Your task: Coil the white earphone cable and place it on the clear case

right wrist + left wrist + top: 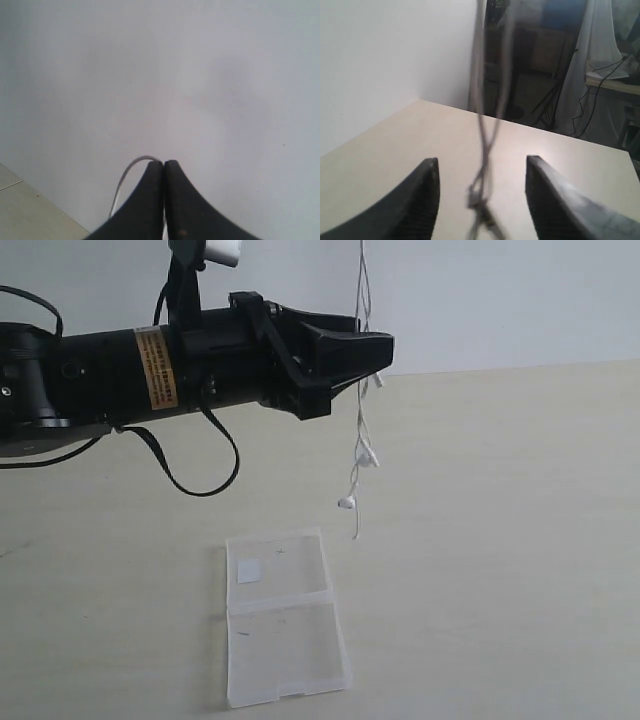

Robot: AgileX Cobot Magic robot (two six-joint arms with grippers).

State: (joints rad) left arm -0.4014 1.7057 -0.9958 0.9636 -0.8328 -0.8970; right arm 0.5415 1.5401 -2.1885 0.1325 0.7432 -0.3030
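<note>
White cable (361,430): uncoiled, hanging in loose strands; its low end dangles near the far right corner of the case (285,640), apart from it.
Case state: open flat on the table (520,540), nothing on it.
Right claw (163,162): pinched tight on a loop of cable, out of the exterior view.
Left claw (482,161): half open, strands passing between my jaws.
Progress: cable lifted only; I judge coiling and placing are both left.
Room: open table round the case; a table edge lies ahead of my left claw.
</note>
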